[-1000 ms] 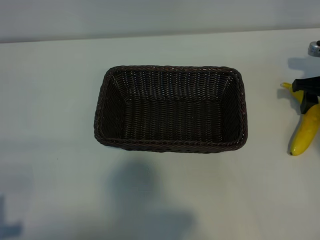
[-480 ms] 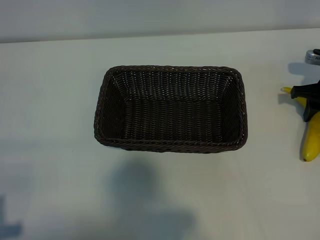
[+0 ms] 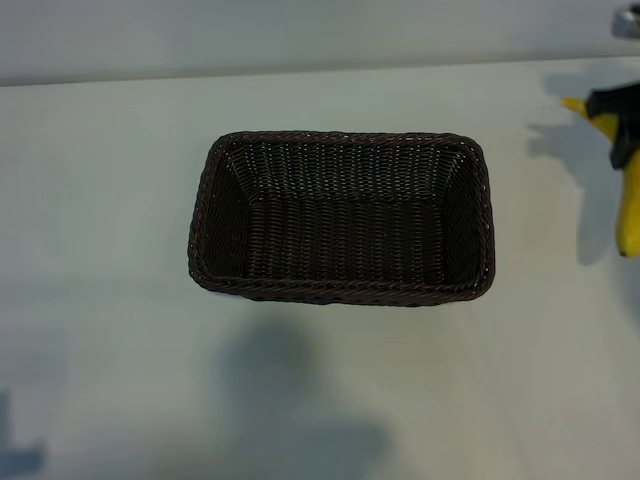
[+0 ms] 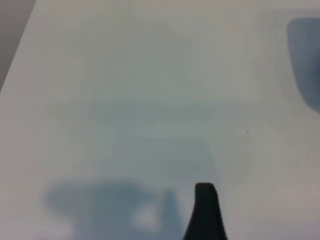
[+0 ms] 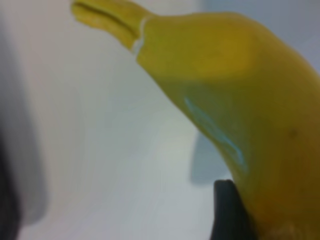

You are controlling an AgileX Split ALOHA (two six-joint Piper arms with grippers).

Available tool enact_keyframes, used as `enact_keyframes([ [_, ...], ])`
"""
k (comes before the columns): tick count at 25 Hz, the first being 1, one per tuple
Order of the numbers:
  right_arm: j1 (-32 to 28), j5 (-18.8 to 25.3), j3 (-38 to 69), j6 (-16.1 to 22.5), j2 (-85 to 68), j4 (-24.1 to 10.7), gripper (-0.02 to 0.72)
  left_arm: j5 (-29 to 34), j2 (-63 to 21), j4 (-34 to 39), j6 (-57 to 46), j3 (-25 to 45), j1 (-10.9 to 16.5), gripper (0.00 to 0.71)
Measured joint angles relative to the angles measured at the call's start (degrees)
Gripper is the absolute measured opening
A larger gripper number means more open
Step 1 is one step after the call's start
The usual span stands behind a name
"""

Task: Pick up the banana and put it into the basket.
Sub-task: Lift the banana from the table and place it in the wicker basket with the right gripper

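Observation:
The dark-brown woven basket stands in the middle of the white table with nothing inside it. At the far right edge of the exterior view, the yellow banana hangs above the table, stem end toward the basket side. My right gripper is shut on its upper part. In the right wrist view the banana fills the picture, pressed against one dark finger. The left gripper is outside the exterior view. Its wrist view shows one dark finger over bare table, holding nothing.
The white table runs all round the basket, with a pale wall behind it. The banana's shadow falls on the table to the right of the basket. Arm shadows lie near the front edge.
The right gripper closed on the banana and lifted it off the table. The banana now hangs higher and farther back at the right edge. The basket and left arm stayed still.

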Motion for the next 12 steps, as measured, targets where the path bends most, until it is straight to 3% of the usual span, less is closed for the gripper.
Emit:
enact_keyframes([
  [7,11.1,0.9,-6.5,-0.4,0.0,-0.4,0.428,0.0,0.0,0.0,-0.1,0.0,0.0,0.575],
  [12,19.7,0.3,-7.9,-5.1,0.1,-0.4,0.426,0.0,0.0,0.0,-0.1,0.0,0.0,0.575],
])
